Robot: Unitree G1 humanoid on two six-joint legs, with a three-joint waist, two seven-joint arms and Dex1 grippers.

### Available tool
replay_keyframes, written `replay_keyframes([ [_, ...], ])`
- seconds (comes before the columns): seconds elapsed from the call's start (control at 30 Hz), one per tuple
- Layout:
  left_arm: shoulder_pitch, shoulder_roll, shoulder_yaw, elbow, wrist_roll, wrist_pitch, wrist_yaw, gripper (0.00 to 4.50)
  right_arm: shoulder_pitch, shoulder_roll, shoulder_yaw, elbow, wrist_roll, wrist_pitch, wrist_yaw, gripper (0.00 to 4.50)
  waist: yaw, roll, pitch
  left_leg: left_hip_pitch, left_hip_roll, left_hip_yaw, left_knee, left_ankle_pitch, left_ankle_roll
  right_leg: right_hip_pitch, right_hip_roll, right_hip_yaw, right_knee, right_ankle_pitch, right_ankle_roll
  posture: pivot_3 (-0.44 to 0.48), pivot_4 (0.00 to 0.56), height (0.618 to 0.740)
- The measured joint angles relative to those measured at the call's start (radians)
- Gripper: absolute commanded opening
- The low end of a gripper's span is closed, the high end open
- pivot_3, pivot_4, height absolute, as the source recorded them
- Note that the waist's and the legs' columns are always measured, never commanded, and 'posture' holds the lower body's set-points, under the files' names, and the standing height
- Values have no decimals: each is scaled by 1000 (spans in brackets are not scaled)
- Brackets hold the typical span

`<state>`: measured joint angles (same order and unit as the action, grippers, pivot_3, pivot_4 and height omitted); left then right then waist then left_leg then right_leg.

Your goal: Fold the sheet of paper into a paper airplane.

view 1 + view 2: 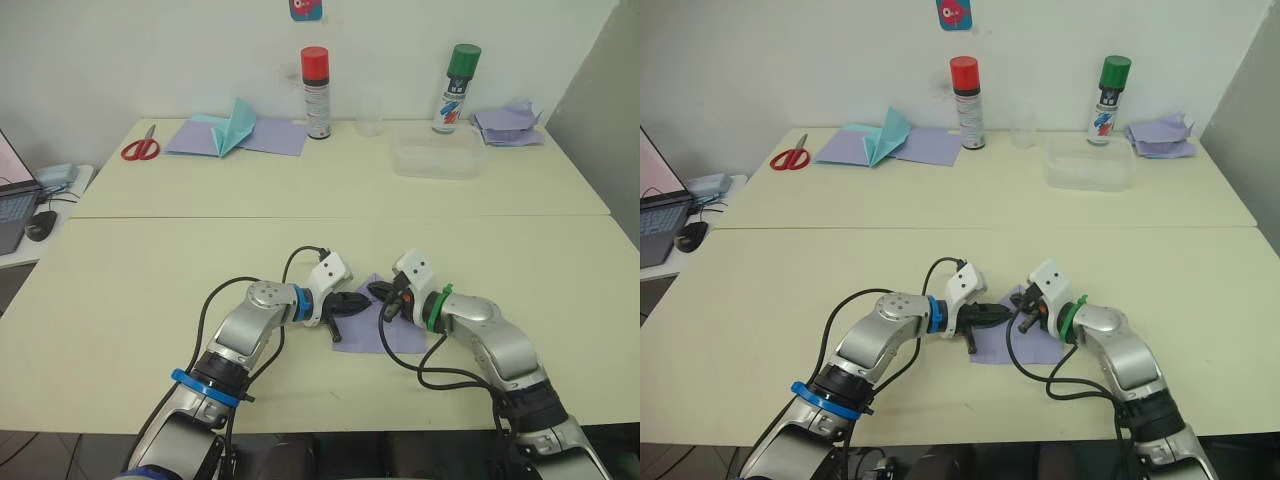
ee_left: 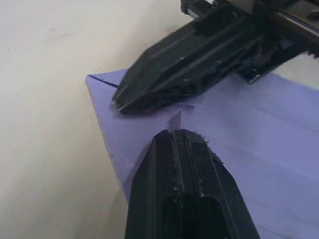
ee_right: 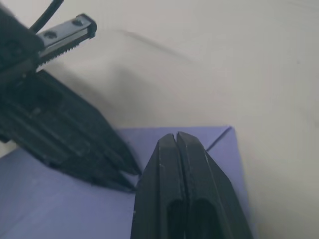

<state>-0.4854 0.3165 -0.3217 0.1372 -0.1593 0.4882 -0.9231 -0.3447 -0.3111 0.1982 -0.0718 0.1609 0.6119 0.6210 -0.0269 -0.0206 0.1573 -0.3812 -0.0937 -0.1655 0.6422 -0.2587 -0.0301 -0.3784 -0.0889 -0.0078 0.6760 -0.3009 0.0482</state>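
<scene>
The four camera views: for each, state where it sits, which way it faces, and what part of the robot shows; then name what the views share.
Left eye view: on the head, facing forward and down over the table; both arms show.
Right eye view: beside it, same scene; both arms show.
Left wrist view: on the left wrist, looking along the shut left gripper at the sheet of paper.
Right wrist view: on the right wrist, looking along the shut right gripper at the same sheet.
Shared: the sheet of paper, with both grippers meeting on it.
</scene>
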Motion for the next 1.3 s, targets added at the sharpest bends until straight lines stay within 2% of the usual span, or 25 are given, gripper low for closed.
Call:
replay_keyframes([
  [0.27, 0, 1, 0, 2, 4, -3, 0, 21, -69, 35, 0, 118, -22, -36, -30, 0, 0, 0, 0, 1, 0, 0, 0, 0, 0, 0, 0, 0, 1, 0, 0, 0, 150, 740],
  [0.53, 20, 12, 1, -9, 7, -38, 4, 21, -72, 44, 5, 133, -23, -57, -32, 0, -3, 1, 0, 1, 1, 0, 0, 0, 0, 0, 0, 0, 2, 0, 0, 0, 150, 740],
  [0.57, 27, 12, 7, -14, 2, -41, 3, 526, -71, 45, 7, 132, -23, -57, -32, 0, -4, 1, 0, 1, 1, 0, 0, 0, 0, 0, 0, 0, 2, 0, 0, 0, 150, 740],
  [0.63, 52, 29, 23, -41, -21, -34, -8, 1014, -70, 45, 9, 129, -23, -59, -33, 0, -5, 1, 0, 1, 1, 0, 0, 0, 0, -1, 0, 0, 2, 0, 0, 0, 150, 740],
  [0.87, 103, 130, 182, -234, -155, 104, -2, 3281, -61, 42, 8, 127, -24, -63, -34, 0, -3, 1, 0, 1, 0, 0, 0, 0, 0, -1, 0, 1, 2, 0, 0, 0, 150, 740],
  [1.0, 87, 69, 251, -212, -182, 120, 78, 3281, -60, 39, 7, 126, -25, -63, -34, 0, 0, 1, 0, 1, 0, 0, 0, 0, 0, -1, 0, 0, 2, 0, 0, 0, 150, 740],
  [1.13, 58, -10, 241, -155, -174, 85, 140, 2377, -59, 39, 12, 122, -25, -64, -32, 0, -1, 1, 0, 1, 0, 1, 0, 0, -1, -1, 0, 0, 2, 0, 0, 0, 150, 740],
  [1.3, 60, -36, 169, -116, -138, 44, 149, 797, -58, 39, 17, 117, -24, -64, -30, 0, -1, 1, 0, 1, 0, 1, 0, 2, -4, -1, 0, 1, 2, 0, 0, 0, 150, 740],
])
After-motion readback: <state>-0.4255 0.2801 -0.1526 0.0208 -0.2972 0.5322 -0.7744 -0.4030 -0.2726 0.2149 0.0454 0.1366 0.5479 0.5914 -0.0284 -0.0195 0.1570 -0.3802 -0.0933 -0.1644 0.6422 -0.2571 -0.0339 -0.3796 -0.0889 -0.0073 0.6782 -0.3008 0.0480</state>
